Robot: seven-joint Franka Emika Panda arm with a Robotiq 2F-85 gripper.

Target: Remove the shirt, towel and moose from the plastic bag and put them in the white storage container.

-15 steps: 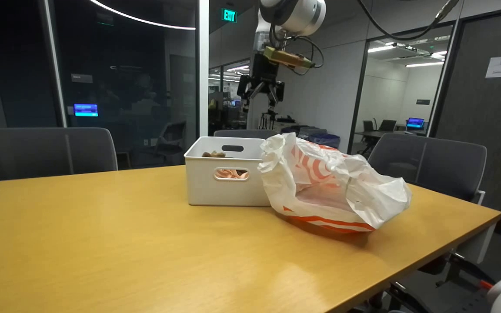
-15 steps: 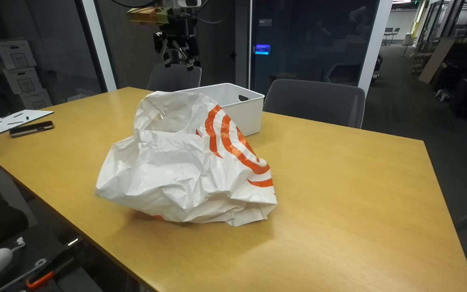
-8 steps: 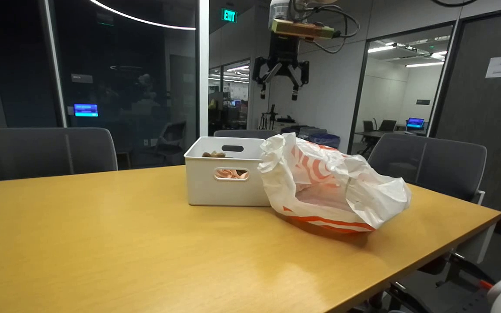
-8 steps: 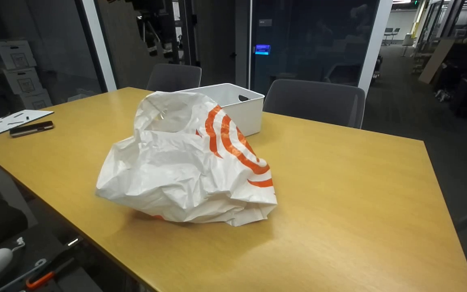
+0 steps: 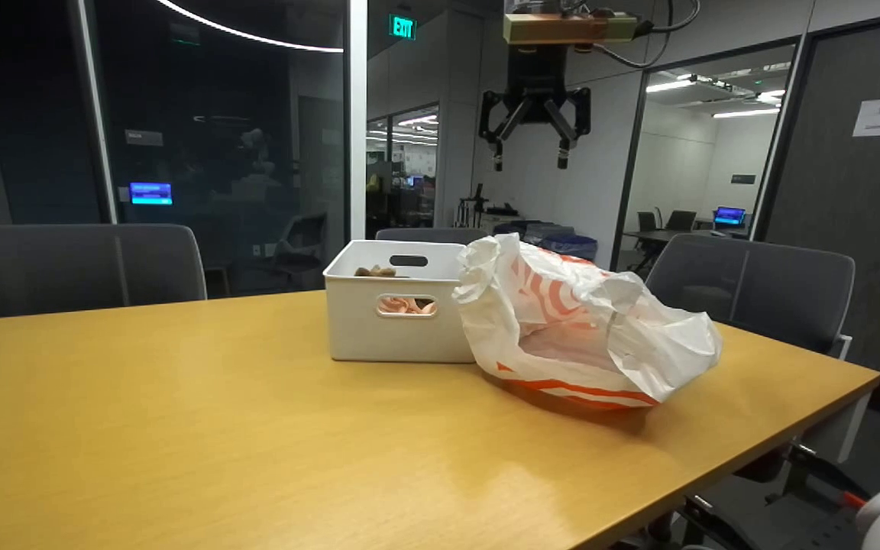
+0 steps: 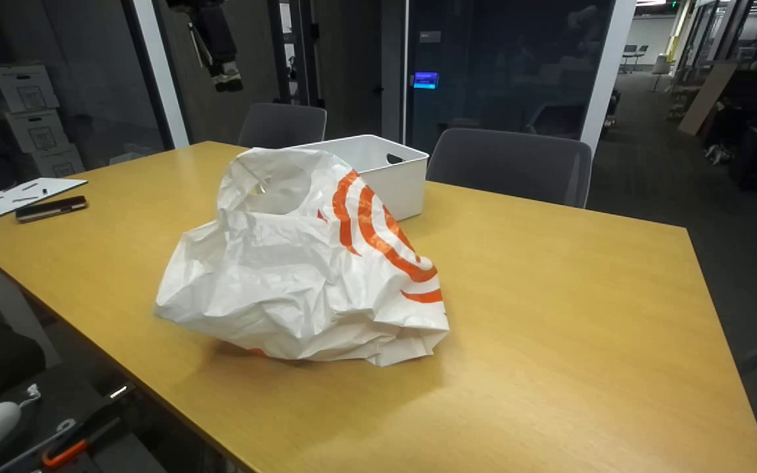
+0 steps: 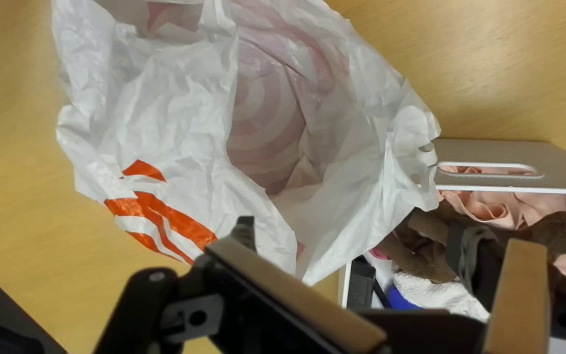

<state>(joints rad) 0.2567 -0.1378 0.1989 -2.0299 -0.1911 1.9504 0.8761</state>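
The plastic bag point(image 5: 669, 351) lies crumpled with its mouth open, as also seen in an exterior view point(image 6: 286, 282). In the wrist view the bag point(image 7: 165, 108) shows only printed plastic inside its mouth. The white storage container point(image 5: 402, 340) stands against it, and its wall shows in the wrist view point(image 7: 499, 151). Inside it are the brown moose point(image 7: 558, 231), a peach cloth point(image 7: 489, 211) and a white fluffy cloth point(image 7: 430, 290) with blue; which is shirt or towel I cannot tell. My gripper point(image 5: 530, 163) is open and empty, high above the bag; it is partly cut off elsewhere point(image 6: 221, 75).
The table point(image 5: 180, 428) carries the bag and container. A white board with papers point(image 6: 20, 196) and a dark case point(image 6: 52, 208) lie near its edge. Chairs point(image 5: 73, 267) stand around it. Dark items point(image 7: 360, 282) show at the container's edge.
My gripper has moved to the right in an exterior view, from behind the container to above the bag, and has turned so its open fingers show spread. The bag and container have not moved.
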